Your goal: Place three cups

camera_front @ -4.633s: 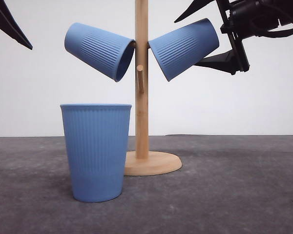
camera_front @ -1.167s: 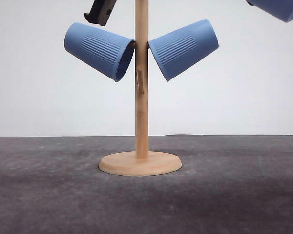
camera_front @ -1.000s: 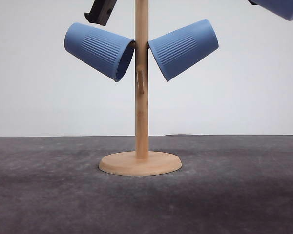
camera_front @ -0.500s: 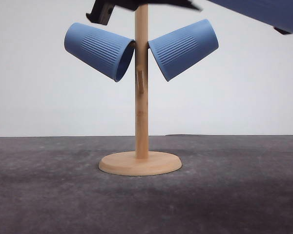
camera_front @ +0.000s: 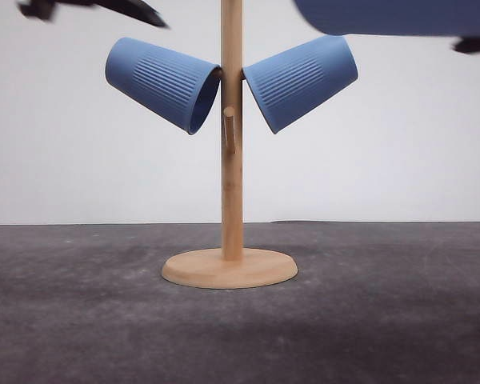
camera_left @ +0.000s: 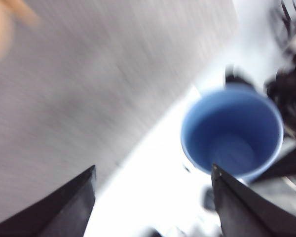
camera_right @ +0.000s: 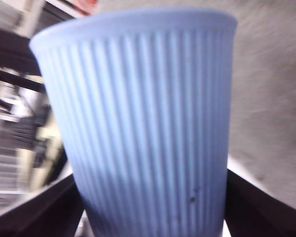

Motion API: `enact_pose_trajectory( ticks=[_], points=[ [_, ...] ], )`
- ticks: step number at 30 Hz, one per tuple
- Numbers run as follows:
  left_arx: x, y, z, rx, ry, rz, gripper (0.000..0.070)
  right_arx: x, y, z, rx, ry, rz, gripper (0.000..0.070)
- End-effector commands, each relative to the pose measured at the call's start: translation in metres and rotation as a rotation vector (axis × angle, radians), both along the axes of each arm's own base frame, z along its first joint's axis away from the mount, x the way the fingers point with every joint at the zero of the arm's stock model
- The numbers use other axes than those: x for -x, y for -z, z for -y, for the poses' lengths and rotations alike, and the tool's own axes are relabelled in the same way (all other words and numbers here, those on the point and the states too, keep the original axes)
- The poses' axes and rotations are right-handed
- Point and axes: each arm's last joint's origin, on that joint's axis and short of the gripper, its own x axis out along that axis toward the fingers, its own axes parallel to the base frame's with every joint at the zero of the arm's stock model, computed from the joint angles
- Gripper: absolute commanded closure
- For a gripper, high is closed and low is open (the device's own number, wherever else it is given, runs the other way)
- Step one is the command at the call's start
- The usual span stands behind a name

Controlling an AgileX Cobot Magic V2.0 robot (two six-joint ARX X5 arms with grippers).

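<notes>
On the wooden cup tree (camera_front: 232, 144), the left cup (camera_front: 164, 82) and right cup (camera_front: 301, 80) are hanging as before, while the third cup (camera_front: 400, 16) is now sweeping in high at the right, lifted off the table for the spare peg (camera_front: 230, 128). The left gripper (camera_left: 153, 197) is spreading wide, holding nothing; the right gripper (camera_right: 153, 217) is clamping the third cup's ribbed wall.

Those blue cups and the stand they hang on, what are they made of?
The cups look like matte plastic, or maybe a bamboo-fibre composite: even light-blue colour, fine moulded ribs, no shine. The stand looks like pale unfinished wood, with faint grain on its post and round base.
</notes>
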Motion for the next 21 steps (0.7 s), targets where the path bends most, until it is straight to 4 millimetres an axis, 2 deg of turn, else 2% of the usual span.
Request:
enact_pose_trajectory(
  ticks=[1,7,11,16,21],
  points=[
    [0.003,-0.012,-0.007,-0.025,-0.015,0.102,0.0258,-0.010,-0.002,-0.008,-0.028,0.036,-0.101,0.0250],
    [0.022,-0.031,-0.042,-0.171,-0.237,0.330,0.0258,-0.046,0.002,-0.034,-0.123,0.074,-0.182,0.0250],
    [0.035,-0.037,-0.059,-0.195,-0.348,0.435,0.0258,-0.068,0.010,-0.049,-0.167,0.097,-0.251,0.0250],
    [0.051,-0.023,-0.077,-0.224,-0.435,0.457,0.0258,-0.086,0.023,-0.062,-0.185,0.133,-0.345,0.0250],
    [0.064,0.002,-0.088,-0.241,-0.483,0.427,0.0259,-0.092,0.019,-0.066,-0.235,0.182,-0.416,0.0250]
  ],
)
